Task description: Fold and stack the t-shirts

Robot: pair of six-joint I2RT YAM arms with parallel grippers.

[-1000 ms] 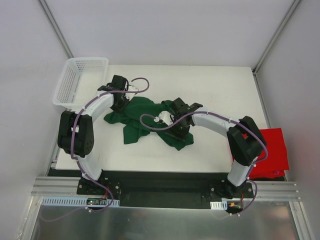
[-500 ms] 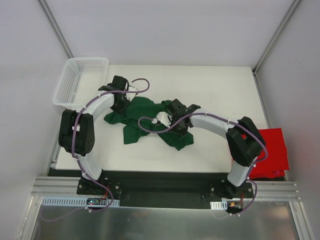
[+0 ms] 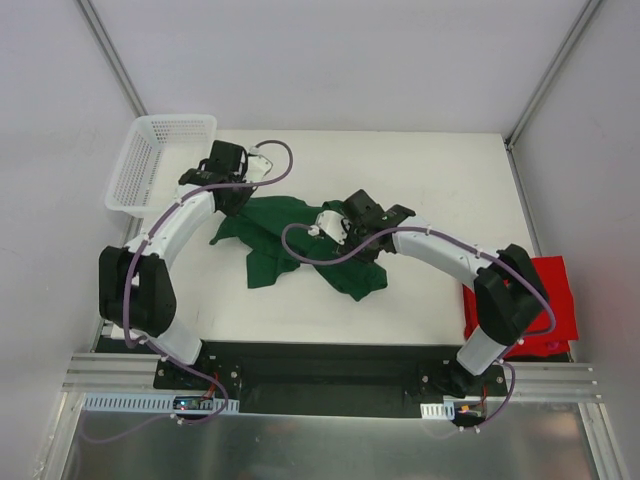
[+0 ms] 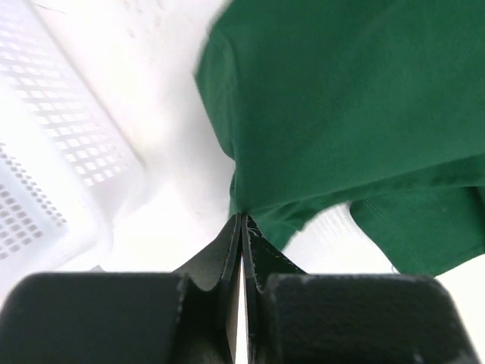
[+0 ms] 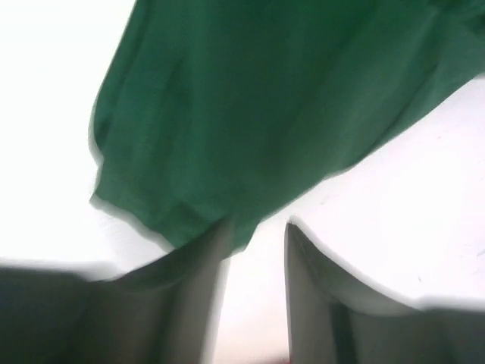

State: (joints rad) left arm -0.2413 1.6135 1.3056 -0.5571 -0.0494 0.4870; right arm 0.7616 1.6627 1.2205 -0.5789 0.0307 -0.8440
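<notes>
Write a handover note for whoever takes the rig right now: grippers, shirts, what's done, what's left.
Left gripper: shut on an edge of the green shirt, beside the white basket.
Right gripper: jaws apart at the shirt's other side, cloth against one finger, no grip visible (view blurred).
Green shirt: crumpled in the middle of the table, unfolded.
Red shirt: lying flat at the table's right edge; cannot tell whether it is folded.
Done: nothing stacked.
Left: spread and fold the green one, then stack the two.
</notes>
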